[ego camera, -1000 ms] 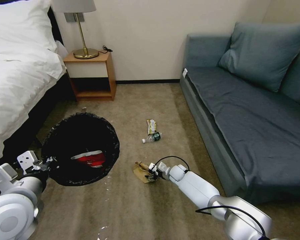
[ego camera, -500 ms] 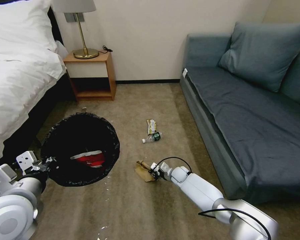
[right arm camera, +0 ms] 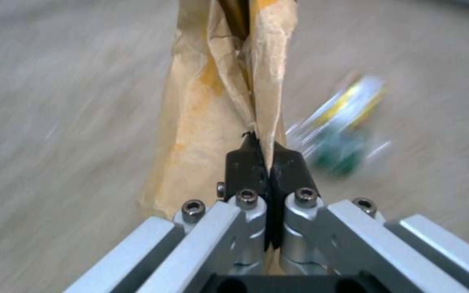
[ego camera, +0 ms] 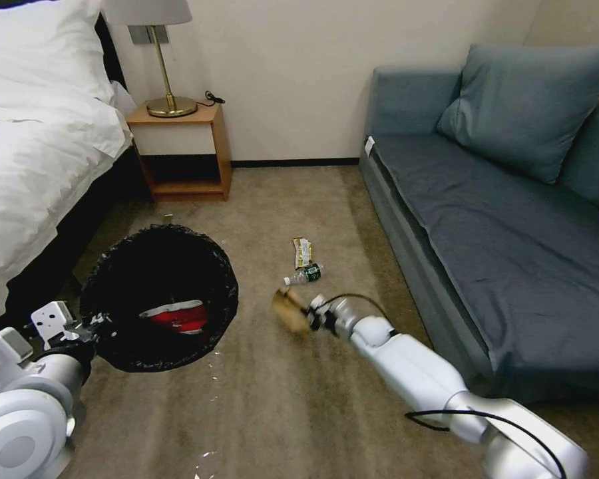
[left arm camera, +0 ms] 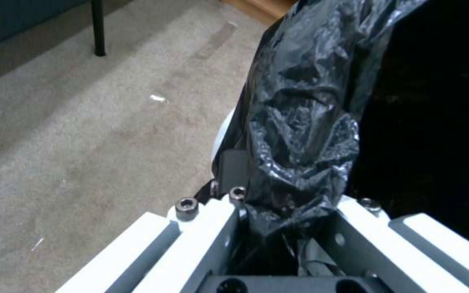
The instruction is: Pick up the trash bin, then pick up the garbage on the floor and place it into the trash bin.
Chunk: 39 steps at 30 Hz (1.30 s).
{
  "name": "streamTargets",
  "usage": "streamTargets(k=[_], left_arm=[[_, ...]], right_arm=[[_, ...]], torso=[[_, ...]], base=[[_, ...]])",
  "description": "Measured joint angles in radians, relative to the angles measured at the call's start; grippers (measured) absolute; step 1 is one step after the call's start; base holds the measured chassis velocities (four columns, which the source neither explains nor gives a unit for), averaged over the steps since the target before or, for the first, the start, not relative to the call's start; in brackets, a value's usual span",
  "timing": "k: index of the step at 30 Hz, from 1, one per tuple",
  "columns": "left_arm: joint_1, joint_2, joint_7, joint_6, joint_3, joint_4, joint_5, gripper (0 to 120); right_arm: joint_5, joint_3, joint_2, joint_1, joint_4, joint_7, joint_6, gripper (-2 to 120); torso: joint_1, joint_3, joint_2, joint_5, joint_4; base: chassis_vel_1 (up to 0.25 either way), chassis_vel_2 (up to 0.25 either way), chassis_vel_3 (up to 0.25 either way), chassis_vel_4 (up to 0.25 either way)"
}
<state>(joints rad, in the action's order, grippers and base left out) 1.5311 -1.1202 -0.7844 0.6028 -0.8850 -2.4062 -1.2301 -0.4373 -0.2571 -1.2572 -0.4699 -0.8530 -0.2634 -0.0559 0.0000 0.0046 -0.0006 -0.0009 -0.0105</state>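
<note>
My left gripper [ego camera: 90, 324] is shut on the rim of the trash bin [ego camera: 160, 296], pinching its glossy black liner [left arm camera: 299, 134]. A red-and-white snack packet [ego camera: 178, 315] lies inside the bin. My right gripper [ego camera: 311, 317] is shut on the tan paper bag [ego camera: 288, 310], which hangs above the carpet to the right of the bin; the wrist view has the pads [right arm camera: 245, 162] clamped on a fold of the paper bag [right arm camera: 218, 101]. On the floor beyond lie a clear bottle with a green label [ego camera: 304, 274] and a yellow-brown wrapper [ego camera: 302, 252].
A white bed [ego camera: 40, 133] borders the left, a wooden nightstand [ego camera: 183, 153] with a brass lamp stands at the back wall, and a grey-blue sofa [ego camera: 506, 219] runs along the right. Small white scraps [ego camera: 206, 455] dot the carpet near me.
My right gripper has lifted the tan paper bag off the carpet and carried it up and away from me. The bin and left gripper have stayed put.
</note>
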Motion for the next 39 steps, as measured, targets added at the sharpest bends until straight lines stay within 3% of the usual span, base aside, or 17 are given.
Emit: streamTargets(k=[5, 8, 9, 10, 11, 13, 14, 16, 20, 21, 25, 39], left_arm=[[-0.011, 0.009, 0.001, -0.001, 0.008, 0.012, 0.000, 1], [-0.023, 0.015, 0.005, -0.001, 0.021, 0.041, 0.010, 1], [-0.023, 0.015, 0.005, -0.001, 0.021, 0.041, 0.010, 1], [-0.029, 0.018, 0.005, -0.001, 0.027, 0.052, 0.013, 1], [-0.029, 0.018, 0.005, -0.001, 0.027, 0.052, 0.013, 1], [-0.040, 0.019, 0.006, -0.001, 0.038, 0.062, 0.013, 1], [-0.040, 0.019, 0.006, -0.001, 0.038, 0.062, 0.013, 1], [-0.048, 0.016, 0.006, -0.001, 0.049, 0.069, 0.015, 1], [-0.050, 0.015, 0.006, -0.001, 0.053, 0.071, 0.017, 1], [-0.054, 0.014, 0.005, -0.001, 0.058, 0.072, 0.017, 1], [-0.060, 0.018, -0.001, -0.001, 0.063, 0.070, 0.015, 1], [-0.052, 0.004, -0.001, -0.001, 0.077, 0.067, 0.039, 1]], right_arm=[[-0.007, 0.089, 0.048, 0.059, -0.017, 0.024, -0.076, 0], [-0.056, 0.193, 0.143, 0.123, -0.123, 0.038, -0.110, 0], [-0.056, 0.193, 0.143, 0.123, -0.123, 0.038, -0.110, 0], [-0.096, 0.219, 0.192, 0.132, -0.211, 0.035, -0.114, 0], [-0.096, 0.219, 0.192, 0.132, -0.211, 0.035, -0.114, 0], [-0.209, 0.239, 0.271, 0.122, -0.431, 0.031, -0.095, 0], [-0.209, 0.239, 0.271, 0.122, -0.431, 0.031, -0.095, 0], [-0.334, 0.221, 0.322, 0.084, -0.685, 0.028, -0.062, 0], [-0.369, 0.203, 0.329, 0.070, -0.776, 0.026, -0.054, 0], [-0.398, 0.173, 0.333, 0.054, -0.876, 0.017, -0.043, 0], [-0.370, 0.078, 0.329, 0.026, -0.985, -0.027, -0.030, 0], [-0.226, -0.230, 0.279, 0.099, -0.967, -0.075, -0.037, 0]], torso=[[0.000, 0.000, 0.000, 0.0001, -0.0001], [0.000, 0.000, 0.000, 0.0000, 0.0004], [0.000, 0.000, 0.000, 0.0000, 0.0004], [0.000, 0.000, 0.000, 0.0000, -0.0004], [0.000, 0.000, 0.000, 0.0000, -0.0004], [0.000, 0.000, 0.000, -0.0001, -0.0010], [0.000, 0.000, 0.000, -0.0001, -0.0010], [0.000, 0.000, 0.000, -0.0003, -0.0001], [0.000, 0.000, 0.000, 0.0003, 0.0005], [0.000, 0.000, 0.000, -0.0007, 0.0005], [0.000, 0.000, 0.000, -0.0003, 0.0000], [0.000, 0.000, 0.000, -0.0003, 0.0002]], base=[[0.000, 0.000, 0.000, 0.000], [0.000, 0.000, 0.000, 0.000], [0.000, 0.000, 0.000, 0.000], [0.000, 0.000, 0.000, 0.000], [0.000, 0.000, 0.000, 0.000], [0.000, 0.000, 0.000, 0.000], [0.000, 0.000, 0.000, 0.000], [0.000, 0.000, 0.000, 0.000], [0.000, 0.000, 0.000, 0.000], [0.000, 0.000, 0.000, 0.000], [0.000, 0.000, 0.000, 0.000], [0.000, 0.000, 0.000, 0.000]])
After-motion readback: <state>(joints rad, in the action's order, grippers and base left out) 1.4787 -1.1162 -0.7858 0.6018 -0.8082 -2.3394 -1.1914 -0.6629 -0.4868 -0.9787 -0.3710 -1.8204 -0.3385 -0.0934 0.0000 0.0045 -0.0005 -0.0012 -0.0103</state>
